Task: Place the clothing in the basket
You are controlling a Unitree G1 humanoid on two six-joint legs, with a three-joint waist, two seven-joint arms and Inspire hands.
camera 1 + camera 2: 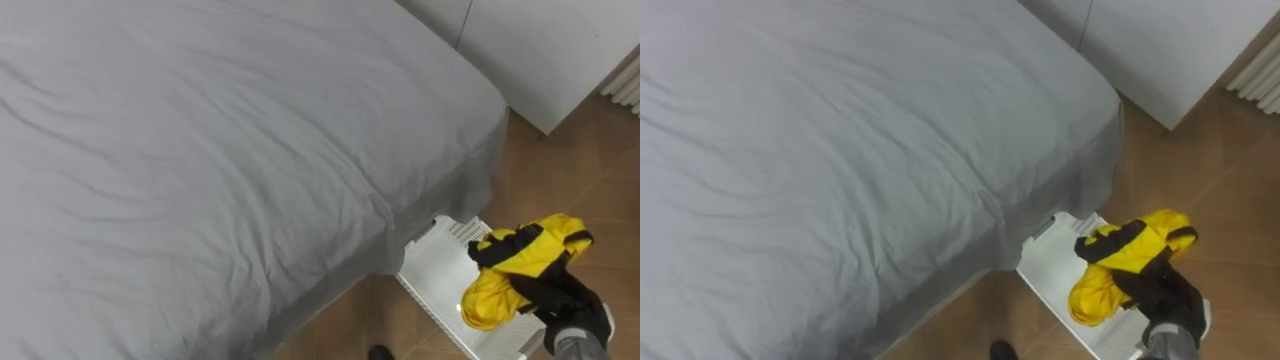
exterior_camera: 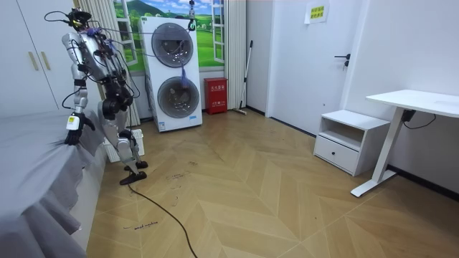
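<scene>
The right hand (image 1: 572,302) has its fingers curled round the yellow jacket (image 1: 525,262), which hangs directly above the white basket (image 1: 435,268) just below them.

At four o'clock the right hand (image 1: 1162,292) grips yellow clothes (image 1: 1118,270) over the white basket (image 1: 1048,268), which sits on the floor (image 1: 1210,170) just beside the grey bed (image 1: 840,150). A white cabinet (image 1: 1170,50) stands at one o'clock.
</scene>
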